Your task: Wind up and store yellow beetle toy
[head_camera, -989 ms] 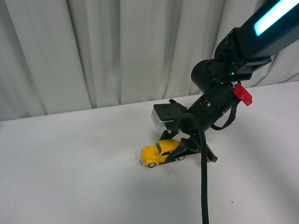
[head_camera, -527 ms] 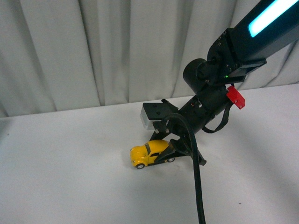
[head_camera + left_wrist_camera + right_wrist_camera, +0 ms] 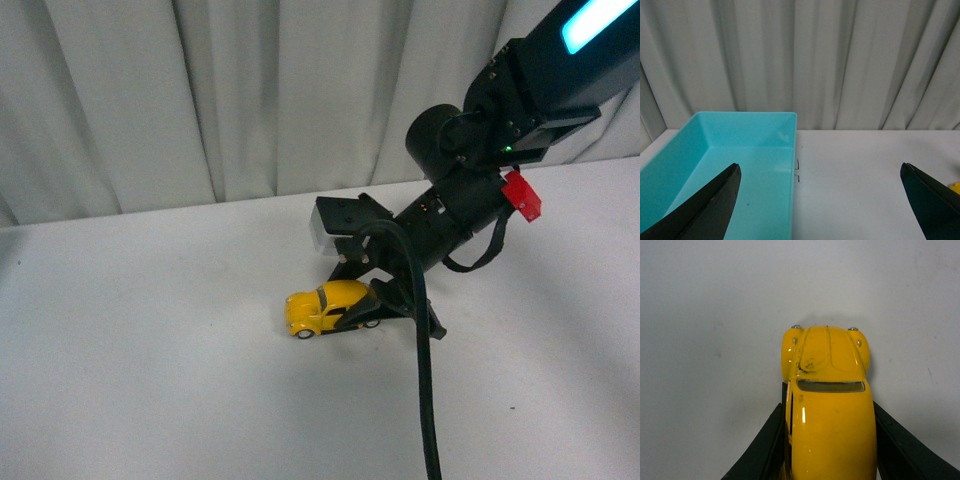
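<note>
Yellow beetle toy point(image 3: 322, 308) point(image 3: 827, 365): it stands on its wheels on the white table point(image 3: 150, 380), near the middle of the front view, nose towards the robot's left.
Toy surface: glossy yellow, with a dark scuff on the bonnet point(image 3: 807, 364) and two small silver lamps at the nose, seen from the right wrist camera.
Right gripper point(image 3: 350, 303) point(image 3: 827, 410): closed onto the toy's rear half, one black finger point(image 3: 765, 445) pressed against each flank, while the bonnet sticks out past the fingertips.
Right arm: it slopes down from the upper right of the front view. It carries a lit cyan strip point(image 3: 600, 20), a red tab point(image 3: 520, 195) and a pale camera block point(image 3: 330, 225) just above the toy.
Cable point(image 3: 425, 400): a thick black lead loops off the right wrist, crosses in front of the gripper and runs to the bottom edge of the front view.
Left gripper point(image 3: 818, 172): spread wide with nothing between its two dark fingertips, held above the table and well apart from the toy.
Teal bin point(image 3: 745, 130): a shallow rectangular tray on the table, under the left gripper's one finger; it shows only in the left wrist view.
Toy and bin: the left wrist view shows both, well apart, the toy only as a sliver at the right edge.
Backdrop: a pleated grey-white curtain point(image 3: 200, 100) hangs behind the table's far edge.
</note>
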Controlling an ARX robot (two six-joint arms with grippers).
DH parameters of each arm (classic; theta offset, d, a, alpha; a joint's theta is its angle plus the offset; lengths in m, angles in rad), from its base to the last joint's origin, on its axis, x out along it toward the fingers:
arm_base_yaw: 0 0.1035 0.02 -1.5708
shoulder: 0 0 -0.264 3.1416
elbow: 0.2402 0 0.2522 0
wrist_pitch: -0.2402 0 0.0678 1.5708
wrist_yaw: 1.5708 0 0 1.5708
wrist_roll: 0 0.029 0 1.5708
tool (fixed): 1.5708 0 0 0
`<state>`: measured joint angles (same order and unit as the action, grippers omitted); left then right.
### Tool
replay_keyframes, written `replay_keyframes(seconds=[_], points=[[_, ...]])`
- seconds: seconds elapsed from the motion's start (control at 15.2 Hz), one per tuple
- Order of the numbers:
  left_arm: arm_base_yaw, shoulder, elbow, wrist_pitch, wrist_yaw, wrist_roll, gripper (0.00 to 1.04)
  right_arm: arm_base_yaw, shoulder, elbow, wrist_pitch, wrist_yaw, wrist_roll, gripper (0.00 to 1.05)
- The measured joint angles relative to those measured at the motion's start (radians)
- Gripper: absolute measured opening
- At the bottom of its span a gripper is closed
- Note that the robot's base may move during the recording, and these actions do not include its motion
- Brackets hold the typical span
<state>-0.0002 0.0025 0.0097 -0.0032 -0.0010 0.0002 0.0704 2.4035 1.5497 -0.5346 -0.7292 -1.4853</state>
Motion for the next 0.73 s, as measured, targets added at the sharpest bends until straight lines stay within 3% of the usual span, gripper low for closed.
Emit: replay_keyframes(seconds=[0.73], points=[[0.0, 0.0, 0.0, 0.0, 0.0, 0.0, 0.98, -0.197, -0.098, -0.252, 0.068, -0.037, -0.116, 0.42]])
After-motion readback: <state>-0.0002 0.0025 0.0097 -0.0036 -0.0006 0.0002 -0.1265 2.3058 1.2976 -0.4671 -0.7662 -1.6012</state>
